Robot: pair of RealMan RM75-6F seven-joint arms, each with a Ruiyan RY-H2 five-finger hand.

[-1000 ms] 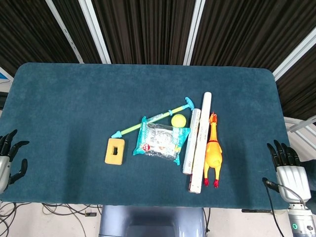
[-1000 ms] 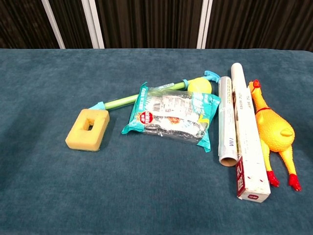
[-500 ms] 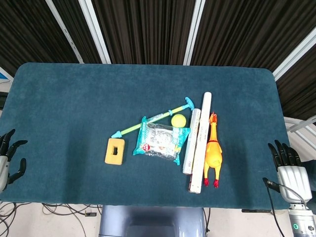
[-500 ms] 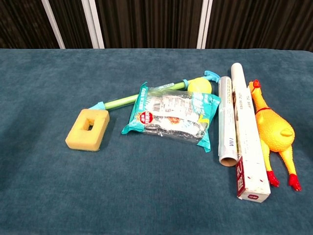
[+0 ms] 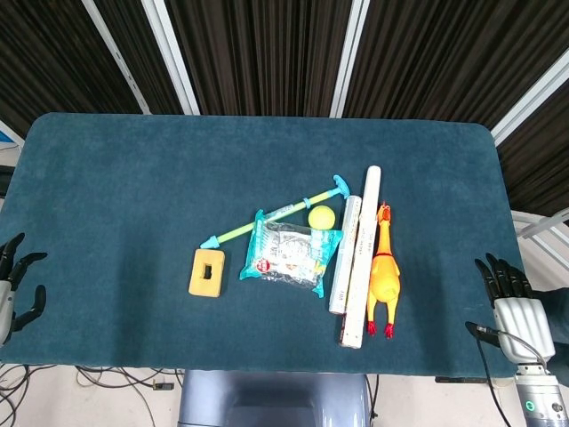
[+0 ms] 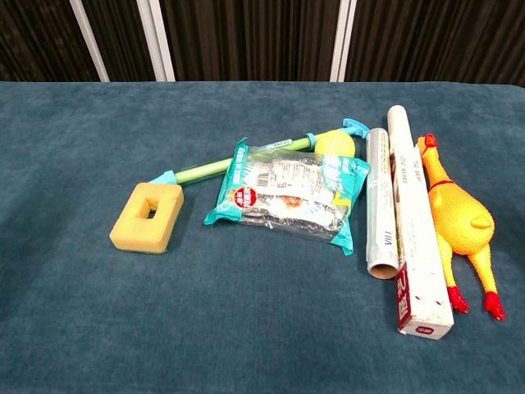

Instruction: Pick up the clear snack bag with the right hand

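Observation:
The clear snack bag (image 5: pixel 290 255) with teal ends and a red round label lies flat near the middle of the blue table (image 5: pixel 133 187); the chest view shows the snack bag (image 6: pixel 287 193) close up. My right hand (image 5: pixel 509 300) hangs off the table's right front corner, fingers spread, holding nothing, far from the bag. At the left front edge my left hand (image 5: pixel 12 285) is partly cut off, fingers apart and empty. Neither hand appears in the chest view.
A foil roll (image 5: pixel 344 255) touches the bag's right side, then a long white box (image 5: pixel 358 258) and a yellow rubber chicken (image 5: pixel 383 277). A yellow ball (image 5: pixel 322 216) and a teal-green stick (image 5: pixel 271 213) lie behind the bag. A yellow sponge block (image 5: pixel 206 272) sits to its left.
My left hand has slipped further left and down off the table edge. My right hand has shifted slightly. The objects have not moved.

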